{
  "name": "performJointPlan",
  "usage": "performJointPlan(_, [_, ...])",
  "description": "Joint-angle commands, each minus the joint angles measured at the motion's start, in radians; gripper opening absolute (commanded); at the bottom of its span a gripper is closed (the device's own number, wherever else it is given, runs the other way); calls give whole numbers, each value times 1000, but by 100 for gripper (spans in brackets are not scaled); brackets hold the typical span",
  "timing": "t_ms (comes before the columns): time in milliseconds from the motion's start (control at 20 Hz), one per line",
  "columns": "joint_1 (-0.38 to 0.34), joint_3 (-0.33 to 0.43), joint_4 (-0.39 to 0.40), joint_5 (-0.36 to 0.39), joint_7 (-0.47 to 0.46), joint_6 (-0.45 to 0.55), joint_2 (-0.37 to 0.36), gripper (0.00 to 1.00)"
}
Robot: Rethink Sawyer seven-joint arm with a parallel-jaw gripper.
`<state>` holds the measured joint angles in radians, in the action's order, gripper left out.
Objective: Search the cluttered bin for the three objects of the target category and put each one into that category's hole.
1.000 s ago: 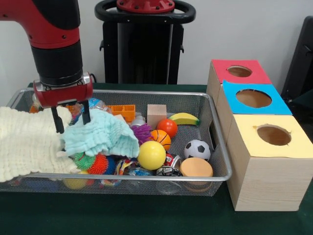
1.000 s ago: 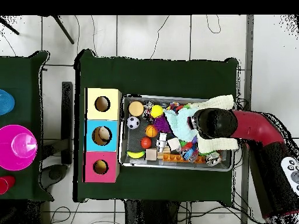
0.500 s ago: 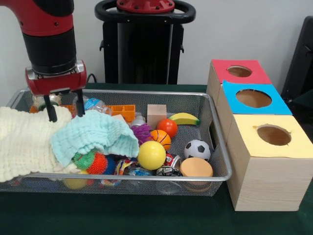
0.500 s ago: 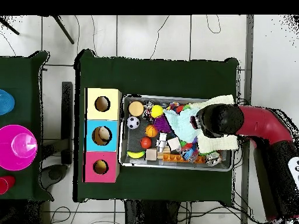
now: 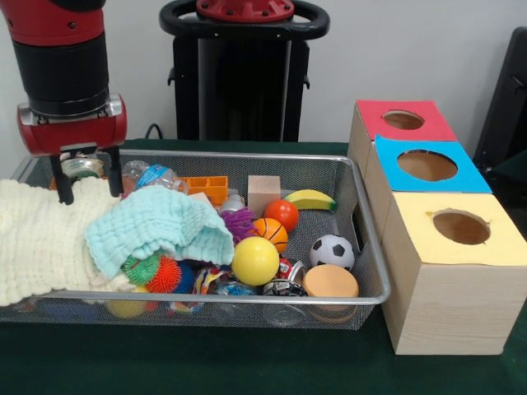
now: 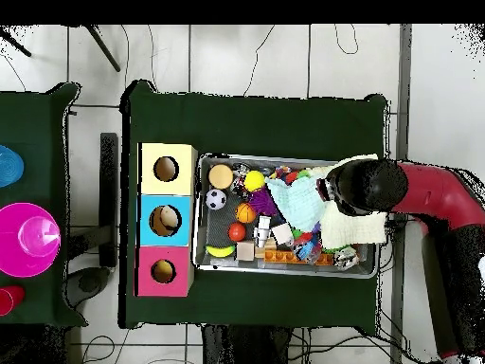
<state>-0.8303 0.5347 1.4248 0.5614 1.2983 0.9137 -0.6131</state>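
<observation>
My pincer (image 5: 85,185), fingers apart and empty, hangs at the front view's upper left above the cream cloth (image 5: 41,239). I judge I'm mid-search: balls, if those are the targets, lie exposed mid-bin (image 5: 362,247); next I'd descend toward the cream cloth.

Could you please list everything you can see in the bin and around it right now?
wire bin: one, silver, on green table
cream cloth: one, draped over bin's left end
mint cloth: one, beside cream cloth
balls: yellow, soccer, basketball, red-orange
banana: one, yellow, near far wall
wooden cube: one, far side
tan disc: one, front right corner
sorting box: one, with red, blue and yellow holed tops, right of bin
gripper: one, red, open, above cream cloth
</observation>
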Motion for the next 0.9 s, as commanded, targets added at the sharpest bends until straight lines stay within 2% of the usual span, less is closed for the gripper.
performJointPlan(50, [1, 57, -34, 5, -187, 52, 43, 100])
performJointPlan(550, [-14, 48, 9, 32, -162, -42, 83, 100])
performJointPlan(900, [-22, 43, -3, 59, -169, -91, 124, 100])
